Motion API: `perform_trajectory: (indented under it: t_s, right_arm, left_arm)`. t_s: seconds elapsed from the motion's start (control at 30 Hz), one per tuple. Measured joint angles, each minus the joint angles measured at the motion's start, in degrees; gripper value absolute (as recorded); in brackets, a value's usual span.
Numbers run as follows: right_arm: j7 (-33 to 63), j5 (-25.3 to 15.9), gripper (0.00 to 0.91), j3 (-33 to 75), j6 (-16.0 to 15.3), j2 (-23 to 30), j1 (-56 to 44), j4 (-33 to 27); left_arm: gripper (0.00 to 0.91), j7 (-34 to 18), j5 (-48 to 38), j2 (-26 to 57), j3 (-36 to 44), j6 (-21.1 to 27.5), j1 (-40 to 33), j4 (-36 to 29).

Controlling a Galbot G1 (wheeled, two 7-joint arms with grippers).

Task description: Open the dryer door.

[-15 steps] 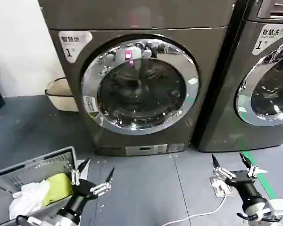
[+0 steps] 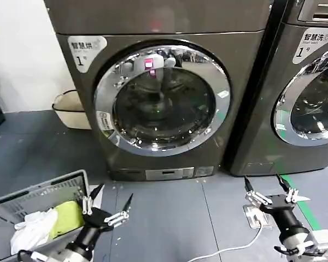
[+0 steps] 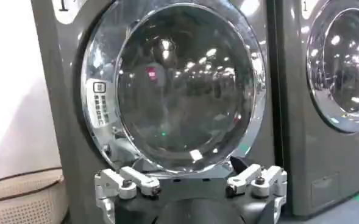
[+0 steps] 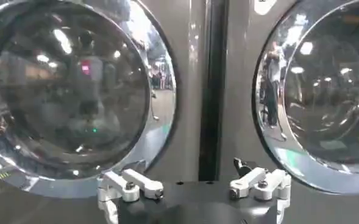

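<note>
- Dryer (image 2: 158, 93) stands straight ahead in the head view, a dark grey front-loader with a round chrome-ringed door (image 2: 162, 100) that sits flush with its front, closed.
- A white label with the figure 1 (image 2: 85, 48) sits at the upper left corner of the dryer's front panel.
- The left gripper (image 2: 110, 203) hangs low on the left of the head view, above the grey floor (image 2: 169, 218), its fingers spread apart and holding nothing; it is well apart from the door.
- From the left wrist view, the door (image 3: 176, 85) faces the camera beyond the spread finger bases.
- The right gripper (image 2: 266, 187) is low on the right, likewise spread and empty, pointing toward the gap between the dryer and a second machine (image 2: 306, 87) just beside it on the right.
- In the right wrist view both round doors show, the dryer's (image 4: 75, 91) on one side and the neighbour's (image 4: 325, 91) on the other, with a dark seam between them.
- A grey laundry basket (image 2: 38, 196) holding white and yellow-green cloth (image 2: 49, 221) sits on the floor beside the left arm.
- A pale tub (image 2: 71, 109) stands against the wall, left of the dryer.
- A white cable (image 2: 235, 246) runs across the floor near the right arm.
</note>
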Motion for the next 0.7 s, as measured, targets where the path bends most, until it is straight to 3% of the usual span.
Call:
perform_trajectory:
  t_s: [0.27, 0.7]
  right_arm:
    - [-1.44, 2.35, 0.907, -4.19, 3.25, -6.47, 4.14, -3.73]
    - [-1.74, 8.15, 0.907, -14.57, 3.33, -15.71, 17.62, -11.71]
  left_arm:
    - [0.907, 0.02, 0.2, -0.16, -0.05, -0.07, 0.65, -0.72]
    - [0.907, 0.23, 0.79, -1.02, 0.02, -0.14, 1.35, -1.48]
